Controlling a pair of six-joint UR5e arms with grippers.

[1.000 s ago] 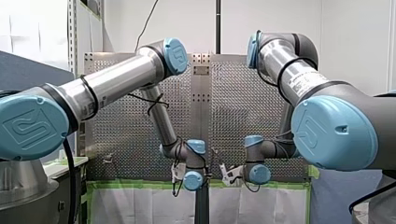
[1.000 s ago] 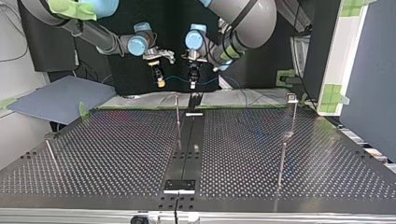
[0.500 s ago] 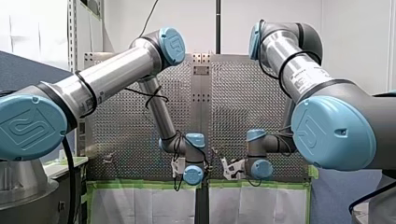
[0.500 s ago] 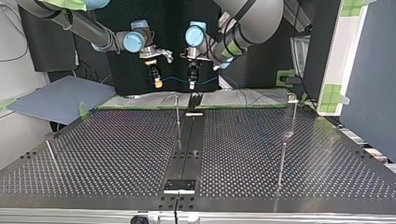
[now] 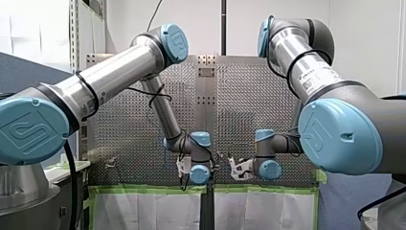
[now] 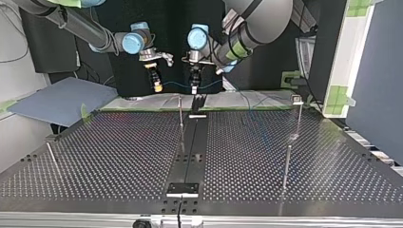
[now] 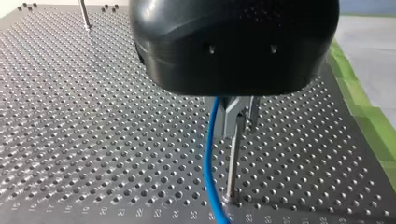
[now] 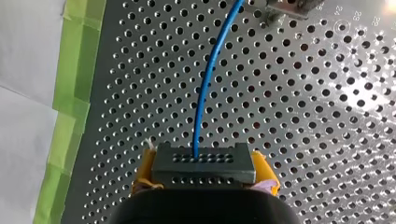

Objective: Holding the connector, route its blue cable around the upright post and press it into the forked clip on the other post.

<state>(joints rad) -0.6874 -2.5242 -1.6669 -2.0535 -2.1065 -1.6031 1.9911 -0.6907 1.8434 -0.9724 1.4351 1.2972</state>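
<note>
My right gripper (image 8: 204,173) is shut on a grey connector block (image 8: 204,163), gripped between its yellow pads (image 8: 142,176). The blue cable (image 8: 210,79) leaves the block and curves out over the perforated plate. In the top view it hangs between my right gripper (image 6: 156,85) and my left gripper (image 6: 194,87), then trails off to that view's right. My left gripper is shut on the cable. In the left wrist view the grey fingertips show below the black housing (image 7: 233,46), and the cable (image 7: 208,158) drops from beneath it, beside a thin post.
An upright post (image 6: 181,118) stands just below the two grippers. Another post with a blocky top (image 6: 298,111) and a plain one (image 6: 287,164) stand at the top view's right, a short one (image 6: 51,156) at its left. Green tape (image 8: 70,93) edges the perforated plate.
Both grippers have risen a little. My right gripper has drifted toward the top view's left with the connector, and the left has followed slightly. Both grips are unchanged.
</note>
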